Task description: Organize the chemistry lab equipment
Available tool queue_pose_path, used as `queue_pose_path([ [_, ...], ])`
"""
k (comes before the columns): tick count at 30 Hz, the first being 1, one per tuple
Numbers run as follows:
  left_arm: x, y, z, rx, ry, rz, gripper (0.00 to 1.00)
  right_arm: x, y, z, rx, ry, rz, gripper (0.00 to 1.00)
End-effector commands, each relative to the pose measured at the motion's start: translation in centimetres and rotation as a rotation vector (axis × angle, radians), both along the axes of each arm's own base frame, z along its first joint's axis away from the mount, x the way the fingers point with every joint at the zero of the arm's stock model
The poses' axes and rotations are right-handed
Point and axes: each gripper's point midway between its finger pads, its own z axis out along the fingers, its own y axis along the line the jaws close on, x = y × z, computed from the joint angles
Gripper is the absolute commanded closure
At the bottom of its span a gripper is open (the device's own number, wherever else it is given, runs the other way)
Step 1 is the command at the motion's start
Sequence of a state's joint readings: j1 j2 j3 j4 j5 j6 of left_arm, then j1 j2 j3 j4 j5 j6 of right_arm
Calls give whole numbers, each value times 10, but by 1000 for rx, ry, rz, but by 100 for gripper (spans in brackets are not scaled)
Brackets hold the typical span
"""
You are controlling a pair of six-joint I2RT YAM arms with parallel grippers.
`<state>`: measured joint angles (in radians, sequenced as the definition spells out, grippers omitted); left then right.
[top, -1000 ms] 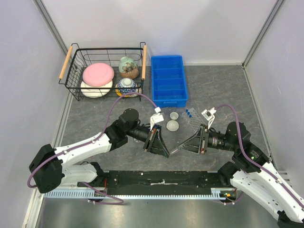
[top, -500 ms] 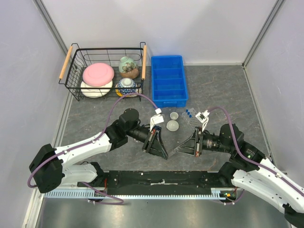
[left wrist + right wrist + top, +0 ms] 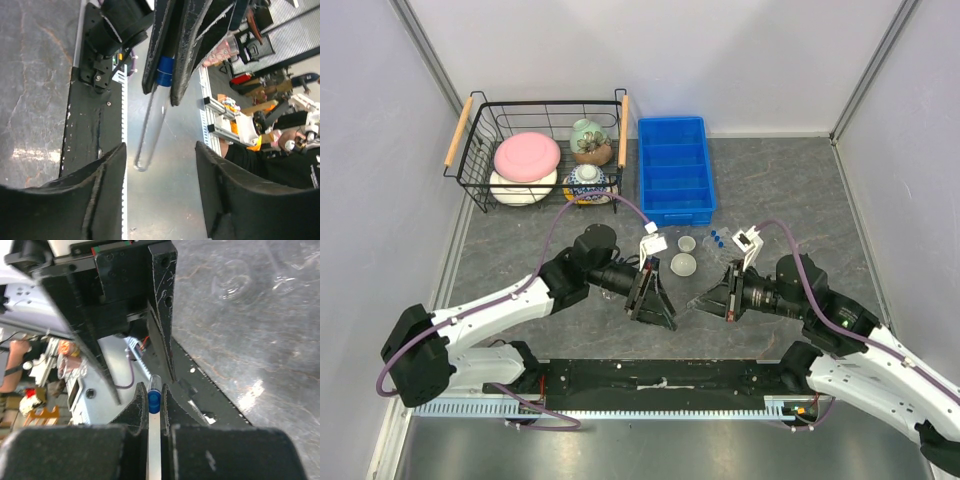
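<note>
Between my 2 wrists: 1 clear tube. My right gripper (image 3: 154, 407) is clamped tight on the tube (image 3: 153, 450) at its blue cap. My left gripper (image 3: 160, 150) stands half open, jaws either side of the round glass end, gripping nothing. Step in hand, as I judge: hand-over between arms, the right arm carrying. Next move calls for drawing the left clear, then putting the tube into the clear rack with the other blue-capped tubes.
</note>
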<state>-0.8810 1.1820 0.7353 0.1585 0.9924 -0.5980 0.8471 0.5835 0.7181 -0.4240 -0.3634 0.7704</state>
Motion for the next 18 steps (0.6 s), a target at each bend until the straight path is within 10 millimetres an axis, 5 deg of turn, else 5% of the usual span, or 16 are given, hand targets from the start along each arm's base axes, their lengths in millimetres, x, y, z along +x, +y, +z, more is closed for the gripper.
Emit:
queue_pose_path([
  [1, 19, 1, 9, 54, -80, 120, 30, 26, -7, -2, -86, -55, -117, 100],
  [5, 31, 6, 3, 135, -117, 198, 1, 51, -16, -13, -161, -71, -250, 100],
  [13, 73, 31, -23, 378, -197, 462, 0, 100, -51, -34, -372, -125, -530, 100],
  [18, 76, 37, -23, 396, -219, 481, 0, 127, -71, -56, -511, -127, -640, 100],
])
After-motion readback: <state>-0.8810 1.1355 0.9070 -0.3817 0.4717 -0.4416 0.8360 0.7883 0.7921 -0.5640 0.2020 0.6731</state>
